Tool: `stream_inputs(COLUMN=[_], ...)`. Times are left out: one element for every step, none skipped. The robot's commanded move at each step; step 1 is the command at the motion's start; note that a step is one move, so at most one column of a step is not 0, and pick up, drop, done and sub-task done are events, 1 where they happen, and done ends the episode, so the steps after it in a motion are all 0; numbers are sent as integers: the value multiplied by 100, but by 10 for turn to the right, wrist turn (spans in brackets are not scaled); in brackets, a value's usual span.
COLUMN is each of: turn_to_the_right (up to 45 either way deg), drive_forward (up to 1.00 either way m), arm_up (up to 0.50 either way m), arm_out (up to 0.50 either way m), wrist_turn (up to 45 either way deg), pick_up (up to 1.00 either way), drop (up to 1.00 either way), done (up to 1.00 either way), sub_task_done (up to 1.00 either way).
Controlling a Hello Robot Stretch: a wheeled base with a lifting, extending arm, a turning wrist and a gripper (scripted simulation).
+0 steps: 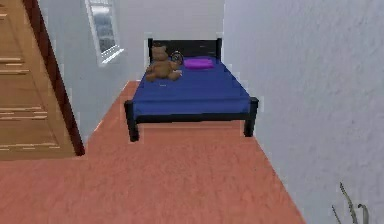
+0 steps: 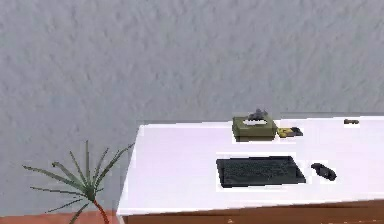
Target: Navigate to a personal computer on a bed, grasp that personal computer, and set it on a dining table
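A bed [image 1: 190, 95] with a blue cover and a dark frame stands ahead in the forward view, at the end of a narrow stretch of floor. On it near the headboard sit a brown teddy bear [image 1: 162, 66] and a flat purple thing [image 1: 199, 63]. I can make out no laptop shape on the bed from here. In the arm side view a white desk [image 2: 190, 160] carries a black keyboard [image 2: 260, 171] and a small dark mouse [image 2: 322, 171].
A wooden door [image 1: 25, 85] stands at the forward view's left, with a window [image 1: 103, 28] beyond it. Grey walls flank the reddish floor [image 1: 160, 180]. On the desk lies an olive tissue box [image 2: 254, 125] beside small items. A spiky potted plant [image 2: 85, 180] stands left of the desk.
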Motion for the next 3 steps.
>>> stream_inputs(turn_to_the_right=[-450, -270, 0], drive_forward=[0, 0, 100], arm_up=[0, 0, 0], arm_out=[0, 0, 0], wrist_turn=[0, 0, 0], pick_up=[0, 0, 0], drop=[0, 0, 0], done=[0, 0, 0], sub_task_done=[0, 0, 0])
